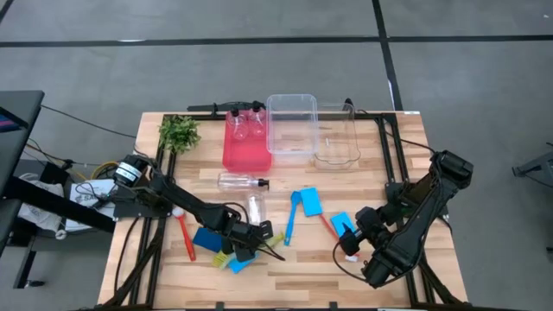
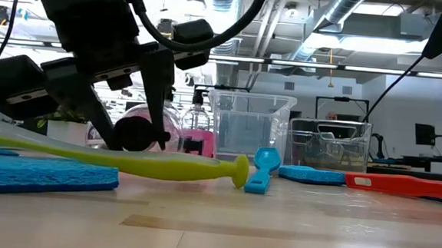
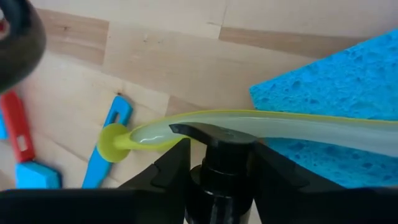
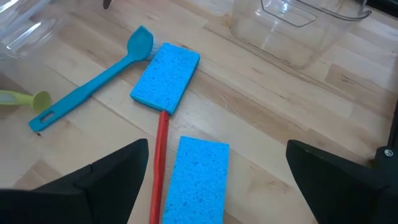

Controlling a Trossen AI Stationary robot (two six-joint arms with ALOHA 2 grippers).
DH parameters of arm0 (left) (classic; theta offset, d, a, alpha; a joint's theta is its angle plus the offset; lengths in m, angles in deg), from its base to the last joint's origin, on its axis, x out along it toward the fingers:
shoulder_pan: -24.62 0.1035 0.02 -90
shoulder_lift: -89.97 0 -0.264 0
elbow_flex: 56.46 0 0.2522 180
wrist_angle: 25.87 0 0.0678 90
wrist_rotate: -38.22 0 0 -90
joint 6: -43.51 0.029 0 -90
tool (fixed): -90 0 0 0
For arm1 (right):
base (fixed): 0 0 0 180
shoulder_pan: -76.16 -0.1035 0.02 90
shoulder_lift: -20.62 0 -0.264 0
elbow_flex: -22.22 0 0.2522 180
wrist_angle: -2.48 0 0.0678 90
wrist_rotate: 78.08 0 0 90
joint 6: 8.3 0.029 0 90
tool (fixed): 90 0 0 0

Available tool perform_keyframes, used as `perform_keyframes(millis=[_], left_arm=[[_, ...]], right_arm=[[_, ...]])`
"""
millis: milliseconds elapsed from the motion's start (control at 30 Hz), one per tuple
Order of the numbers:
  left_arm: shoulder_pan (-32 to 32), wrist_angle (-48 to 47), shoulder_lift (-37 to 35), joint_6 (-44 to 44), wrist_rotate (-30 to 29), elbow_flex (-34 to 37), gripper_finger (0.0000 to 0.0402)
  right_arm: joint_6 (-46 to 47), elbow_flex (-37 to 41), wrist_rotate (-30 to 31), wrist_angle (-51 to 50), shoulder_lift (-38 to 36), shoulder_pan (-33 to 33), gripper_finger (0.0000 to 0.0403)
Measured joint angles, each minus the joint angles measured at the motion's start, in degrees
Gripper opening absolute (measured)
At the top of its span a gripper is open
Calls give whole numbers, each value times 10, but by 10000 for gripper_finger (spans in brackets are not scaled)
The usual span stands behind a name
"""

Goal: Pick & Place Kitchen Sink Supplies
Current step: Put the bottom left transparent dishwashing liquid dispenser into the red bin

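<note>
Nearest edge: yellow-green brush [image 1: 246,255] lies flat across a blue sponge [image 1: 207,239], its round end [image 2: 240,170] toward table centre; a second sponge [image 1: 238,264] lies just beside it at the front. My left gripper [image 1: 251,233] is down right over that brush. In the left wrist view the fingers [image 3: 165,171] sit either side of a clear bottle's black pump cap [image 3: 214,140]; I read that as pinching the bottle at the neck, with the bottle low at the table. Left of it, a red brush [image 1: 186,235] lies on the wood, apart from the sponges. On the right, my right gripper [image 1: 354,238] hangs above the table, fingers spread wide, holding nothing. Just ahead of it are a third sponge [image 4: 199,177] and a second red brush [image 4: 160,168], handle running under a fourth sponge [image 4: 166,76]. A blue spoon [image 4: 93,81] lies beside that sponge, head [image 4: 140,38] close to its corner, whether touching I can't tell. Mid-table: a second clear bottle [image 1: 240,181] lies on its side, on its own. Far side: red tray [image 1: 246,154] with two more bottles [image 1: 246,128] in it, clear bin [image 1: 291,125] touching the tray's right edge, second clear bin [image 1: 335,142] beside that. A leafy plant [image 1: 179,132] is at the far left corner.
</note>
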Motion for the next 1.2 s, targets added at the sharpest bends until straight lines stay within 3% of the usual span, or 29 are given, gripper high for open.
perform_keyframes(millis=[200, 533, 867, 1200], left_arm=[[-10, 7, -25, -2, -52, 1, 136], [-10, 33, -132, -60, -132, 0, 144], [-11, 90, -247, -195, -190, 0, 135], [-26, 170, -321, -213, -217, 0, 136]], right_arm=[[0, 0, 0, 2, 0, 0, 374], [0, 0, 2, 15, 0, 0, 374], [-12, 0, 5, 38, 0, 0, 374], [-15, 0, 21, 49, 0, 0, 374]])
